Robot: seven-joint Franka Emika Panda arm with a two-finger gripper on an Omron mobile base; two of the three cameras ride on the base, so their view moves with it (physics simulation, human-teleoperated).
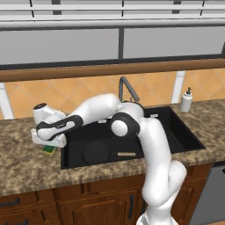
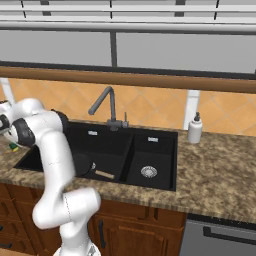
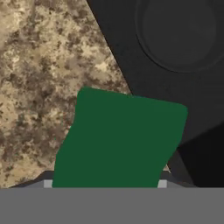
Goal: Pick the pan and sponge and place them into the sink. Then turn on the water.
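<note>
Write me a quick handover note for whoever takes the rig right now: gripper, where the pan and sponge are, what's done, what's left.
Gripper: down at the counter just left of the sink, closed on the sponge; the hand view shows the green top close up between the fingers.
Pan: already lying in the sink's wide basin, handle pointing right.
Sponge: at the counter's sink edge, not yet in the basin; I cannot tell if it has left the counter.
Faucet: no stream visible, water off.
Done: pan in the sink.
Left: carry the sponge over and drop it in the sink, then turn on the water.
</note>
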